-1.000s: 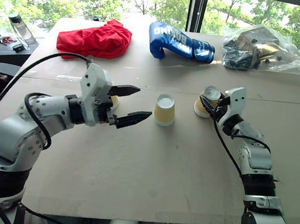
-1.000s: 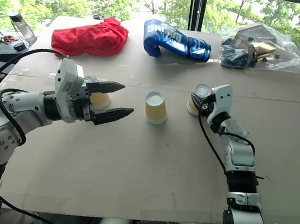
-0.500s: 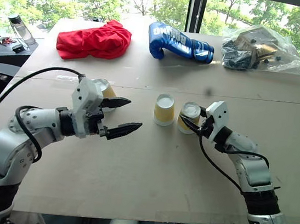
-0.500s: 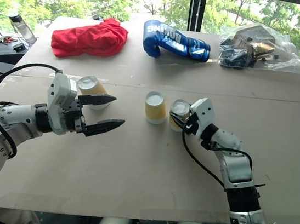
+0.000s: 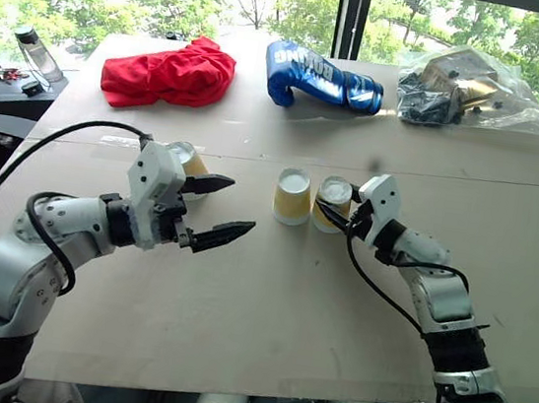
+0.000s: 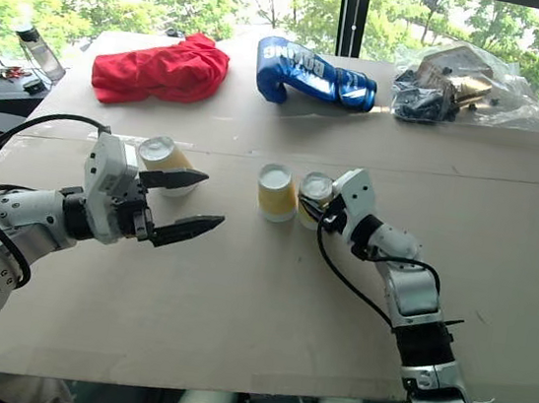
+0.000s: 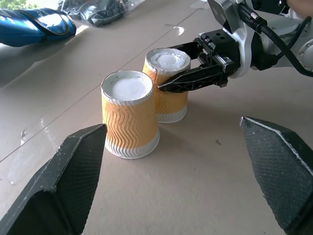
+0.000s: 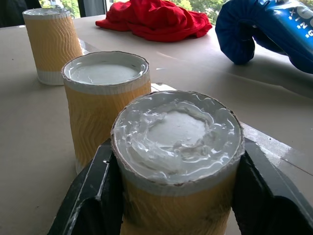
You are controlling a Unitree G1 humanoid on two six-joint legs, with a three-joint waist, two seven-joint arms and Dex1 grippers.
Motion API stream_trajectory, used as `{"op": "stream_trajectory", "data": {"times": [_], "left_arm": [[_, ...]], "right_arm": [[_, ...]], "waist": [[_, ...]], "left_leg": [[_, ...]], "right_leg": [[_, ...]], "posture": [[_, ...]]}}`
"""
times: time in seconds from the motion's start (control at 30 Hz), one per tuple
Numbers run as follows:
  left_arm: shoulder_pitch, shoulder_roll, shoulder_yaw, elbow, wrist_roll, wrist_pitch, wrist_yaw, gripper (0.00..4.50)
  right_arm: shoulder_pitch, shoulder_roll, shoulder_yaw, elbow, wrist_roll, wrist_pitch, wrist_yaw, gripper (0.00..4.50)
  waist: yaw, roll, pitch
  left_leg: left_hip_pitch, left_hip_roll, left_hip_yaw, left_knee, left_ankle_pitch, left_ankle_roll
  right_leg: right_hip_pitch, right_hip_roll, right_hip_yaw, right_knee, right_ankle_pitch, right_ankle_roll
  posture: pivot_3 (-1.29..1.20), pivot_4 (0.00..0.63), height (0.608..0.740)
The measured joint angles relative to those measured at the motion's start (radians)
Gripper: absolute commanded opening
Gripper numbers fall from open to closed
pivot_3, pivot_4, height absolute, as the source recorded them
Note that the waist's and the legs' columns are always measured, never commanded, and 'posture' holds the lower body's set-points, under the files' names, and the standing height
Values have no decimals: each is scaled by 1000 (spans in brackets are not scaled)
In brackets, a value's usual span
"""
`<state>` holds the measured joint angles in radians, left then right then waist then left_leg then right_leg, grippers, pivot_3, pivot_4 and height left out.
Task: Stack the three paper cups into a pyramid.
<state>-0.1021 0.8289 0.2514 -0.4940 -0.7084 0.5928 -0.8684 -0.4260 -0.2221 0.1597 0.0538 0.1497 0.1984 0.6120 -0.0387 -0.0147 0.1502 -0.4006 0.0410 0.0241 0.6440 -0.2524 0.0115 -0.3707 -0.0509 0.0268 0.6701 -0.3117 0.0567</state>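
Three tan-yellow paper cups stand upside down on the table. The left cup (image 5: 185, 162) is just behind my left gripper (image 5: 241, 205), which hovers open and empty, pointing toward the middle cup (image 5: 292, 197). The right cup (image 5: 334, 192) stands close beside the middle cup, almost touching it. My right gripper (image 5: 331, 216) is around this right cup at table level. It still grips the cup. In the right wrist view the right cup (image 8: 178, 132) is nearest, with the middle cup (image 8: 105, 93) and the left cup (image 8: 51, 41) behind it.
At the table's far edge lie a red cloth (image 5: 170, 71), a blue boxing glove (image 5: 321, 76) and a plastic bag of dark parts (image 5: 468, 89). A bottle (image 5: 34, 49) stands on a side surface at the far left. Bare tabletop (image 5: 286, 303) stretches toward the near edge.
My right gripper carried its cup leftward and set it beside the middle cup. My left gripper drew back to the left a little, uncovering the left cup, then stayed still.
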Motion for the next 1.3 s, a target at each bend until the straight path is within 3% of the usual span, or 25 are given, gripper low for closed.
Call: {"op": "stream_trajectory", "data": {"times": [0.03, 0.07, 0.3, 0.6, 0.77, 0.93, 1.3], "left_arm": [[-1, -3, 0, 0, 0, -2, 0, 4500], [-1, -7, 0, 0, 0, -5, 0, 4500], [17, -45, 9, 2, -1, -31, 14, 4500], [129, -246, 131, -45, 3, -137, 173, 4500], [126, -330, 139, -10, 110, -237, 294, 4500], [104, -394, 91, 121, 306, -343, 418, 4500], [-2, -443, 53, 335, 414, -451, 502, 4500]], "right_arm": [[-2, 1, 0, 8, -3, -3, -5, 4218], [-4, 2, -1, 12, -4, -4, -7, 4416], [-14, -9, -19, 12, 8, -9, 1, 4416], [95, -121, -144, -177, 240, 17, 175, 4416], [166, -152, -203, -240, 396, -15, 325, 4416], [254, -245, -270, -246, 518, -27, 500, 4416], [328, -323, -348, -343, 564, -8, 486, 4416]], "waist": [[0, 0, 0], [0, 0, 0], [0, 0, 0], [6, -1, 0], [8, -1, 0], [21, -1, 0], [27, -2, 0]], "left_leg": [[0, 0, 0, 0, 0, 0], [0, 0, 0, 0, 0, 0], [0, 1, 0, 0, 0, 0], [-1, 2, -1, 1, -1, 1], [2, 1, -2, 2, -1, 1], [2, 0, -3, 4, -1, 2], [2, 0, -4, 4, -1, 2]], "right_leg": [[0, 0, 0, 0, 0, 0], [0, 0, 0, 0, 0, 0], [0, 0, 0, 0, 0, 0], [1, -2, -1, 0, 0, 0], [4, -2, -2, 1, 0, 0], [6, -2, -2, 0, 0, 0], [6, -2, -4, 1, 0, 0]], "posture": [[0, 150, 740], [0, 150, 740], [0, 150, 740], [0, 150, 740], [0, 150, 740], [0, 150, 740], [0, 150, 740]]}}
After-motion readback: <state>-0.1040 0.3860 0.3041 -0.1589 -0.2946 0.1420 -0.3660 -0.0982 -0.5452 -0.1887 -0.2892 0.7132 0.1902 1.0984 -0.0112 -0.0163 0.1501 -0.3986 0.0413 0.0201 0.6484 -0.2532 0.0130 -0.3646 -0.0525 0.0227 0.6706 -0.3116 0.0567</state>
